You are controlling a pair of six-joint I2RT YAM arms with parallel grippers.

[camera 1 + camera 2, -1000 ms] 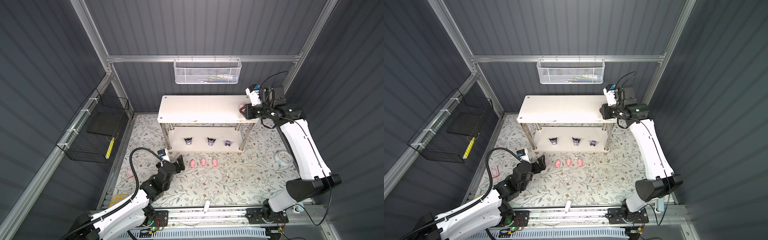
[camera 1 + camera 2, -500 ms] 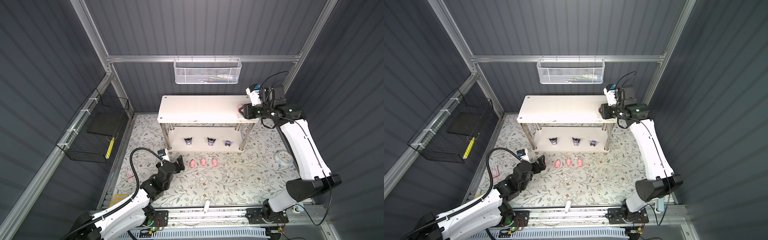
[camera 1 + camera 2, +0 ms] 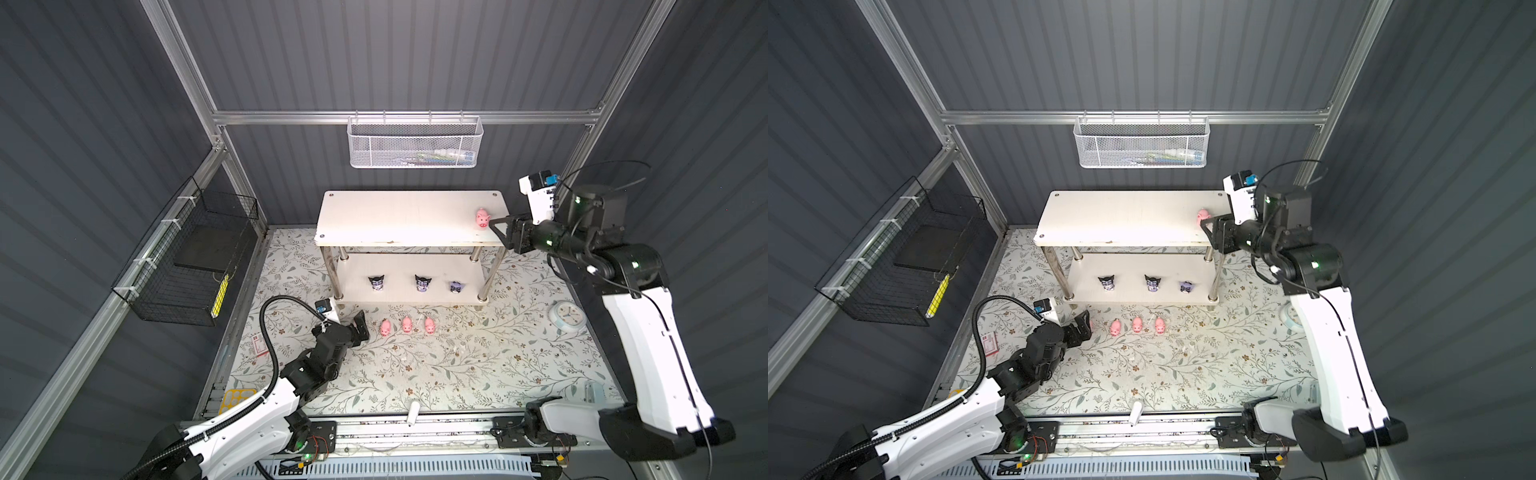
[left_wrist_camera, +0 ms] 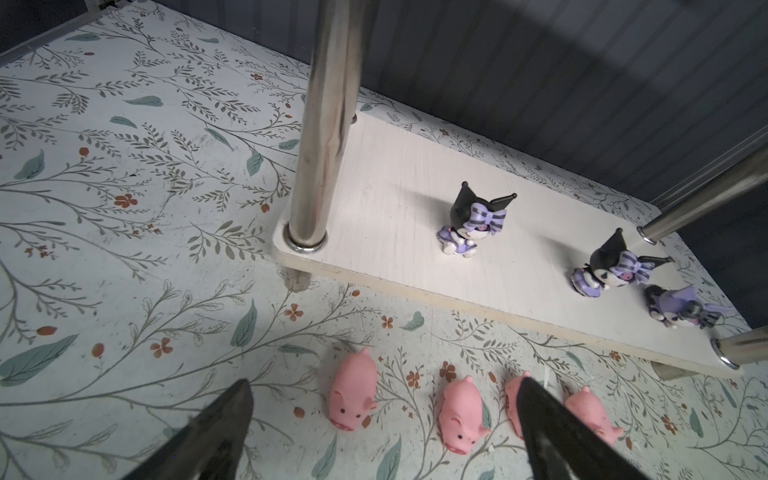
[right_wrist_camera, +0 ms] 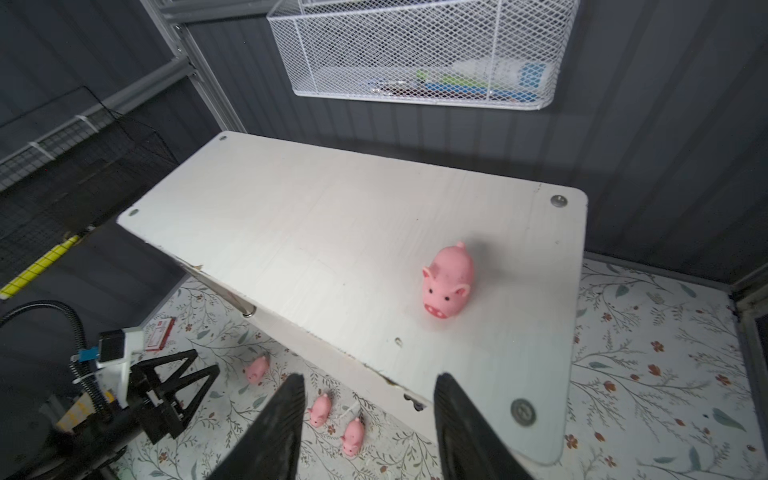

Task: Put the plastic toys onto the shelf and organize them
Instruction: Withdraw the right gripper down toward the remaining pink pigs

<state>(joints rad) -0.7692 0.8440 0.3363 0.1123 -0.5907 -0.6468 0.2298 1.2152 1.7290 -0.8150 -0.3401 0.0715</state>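
A white two-tier shelf point(image 3: 395, 216) point(image 3: 1121, 216) with chrome legs is standing at the 12 o'clock end of a floral-patterned counter point(image 3: 457, 374), seen from above in both top views. One small pink plastic pig figurine point(image 3: 482, 217) point(image 3: 1202, 215) point(image 5: 448, 280) is sitting upright on the upper board near its 3 o'clock end, snout pointing toward 6 o'clock. The right pincer point(image 3: 498, 223) point(image 3: 1208, 222) point(image 5: 370, 378) is hovering at about 4 o'clock of that pig, over the board's corner. In the right wrist view its black fingers point(image 5: 286, 415) are standing apart with nothing between them, and the pig is resting free on the board, clear of both tips.

On the lower board, three small black-eared purple-and-white figurines point(image 3: 377, 283) point(image 3: 422, 282) point(image 3: 456, 286) are standing in a row running 9 to 3 o'clock, the palest at the 3 o'clock end.

Four more pink pigs point(image 4: 352, 395) point(image 4: 459, 415) point(image 4: 513, 390) point(image 4: 590, 415) are sitting in a row on the counter, just at 6 o'clock of the shelf. In a top view only three point(image 3: 385, 328) point(image 3: 407, 324) point(image 3: 429, 325) are showing clearly. The left pincer point(image 3: 360, 326) point(image 3: 1081, 326) point(image 4: 384, 384) is hovering low at the row's 9 o'clock end, its fingers spread wide and gripping nothing. The end pig is showing in the gap between the tips, and the third pig is partly hidden behind one finger point(image 4: 540, 424).

A white mesh wall basket point(image 3: 413, 143) is hanging at 12 o'clock, a black wire basket point(image 3: 195, 266) at 9 o'clock. A round pale-blue dish point(image 3: 566, 316) is lying at 3 o'clock on the counter, and a small white cylinder point(image 3: 412, 413) at its 6 o'clock edge.
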